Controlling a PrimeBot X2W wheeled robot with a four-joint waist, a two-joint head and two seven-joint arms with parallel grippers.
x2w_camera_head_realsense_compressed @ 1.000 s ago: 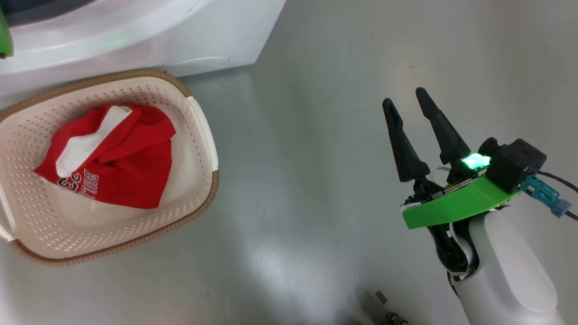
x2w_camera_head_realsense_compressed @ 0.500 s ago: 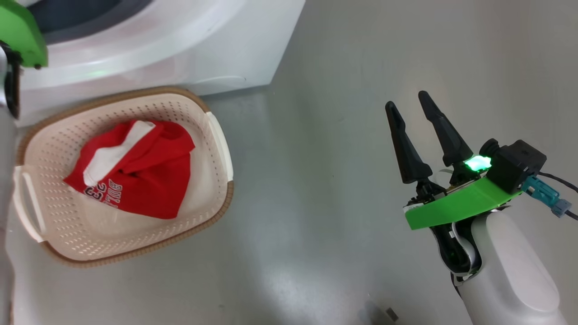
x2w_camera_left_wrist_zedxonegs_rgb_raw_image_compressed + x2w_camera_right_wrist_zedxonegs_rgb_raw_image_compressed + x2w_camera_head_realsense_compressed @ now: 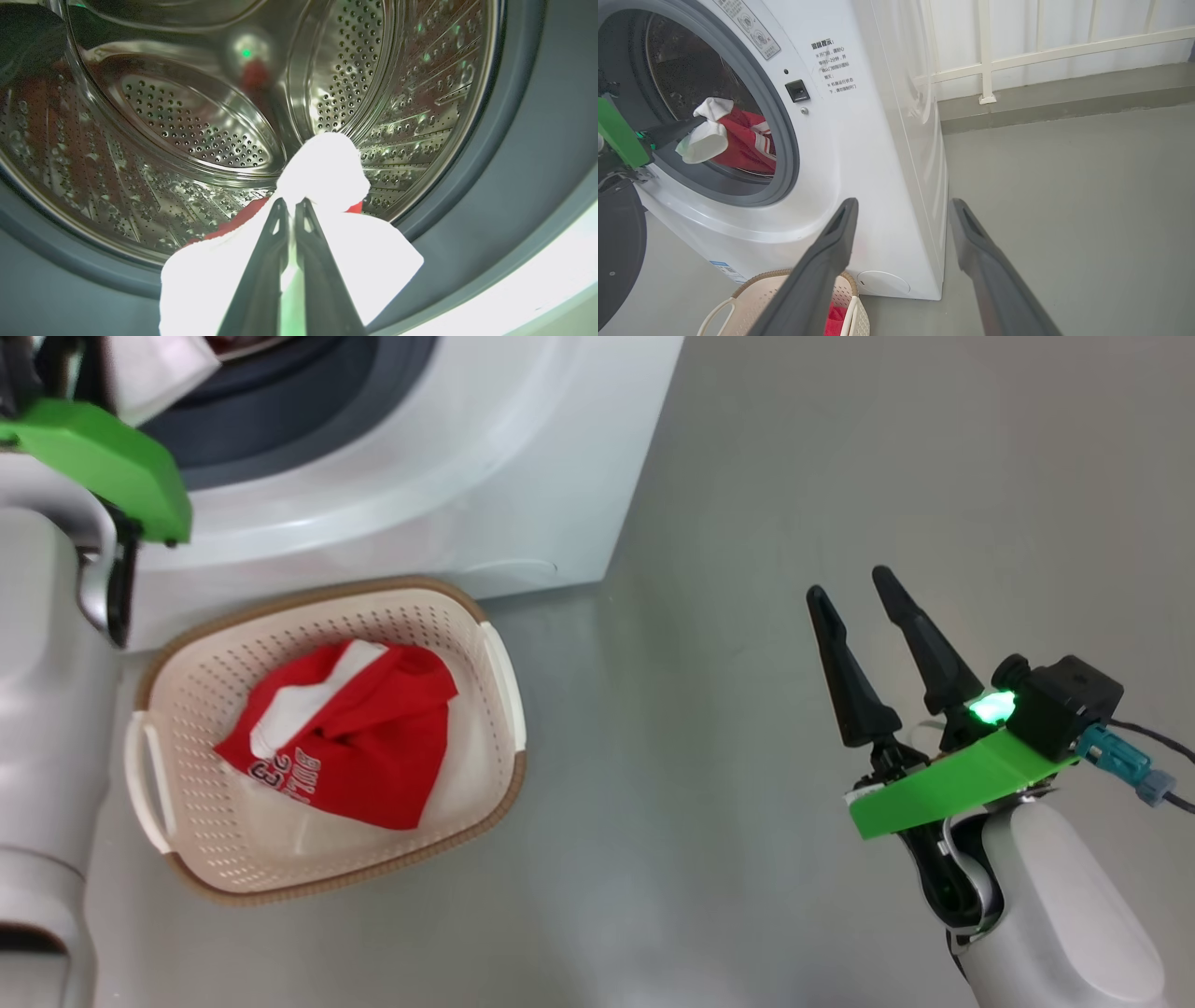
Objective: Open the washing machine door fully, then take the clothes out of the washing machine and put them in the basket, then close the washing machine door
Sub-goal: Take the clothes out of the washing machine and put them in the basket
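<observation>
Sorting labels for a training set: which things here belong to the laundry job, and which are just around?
Job: washing machine, door, white garment in left gripper, red jersey, basket.
Just around: white railing, grey floor.

The washing machine door (image 3: pixel 616 252) is cut off at the edge — the clothes (image 3: pixel 373 261) glare white, detail lost

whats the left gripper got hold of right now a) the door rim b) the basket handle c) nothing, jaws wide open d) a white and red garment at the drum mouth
d: the left wrist view shows the left gripper with its jaws pinched on the white and red garment at the mouth of the drum.
</observation>
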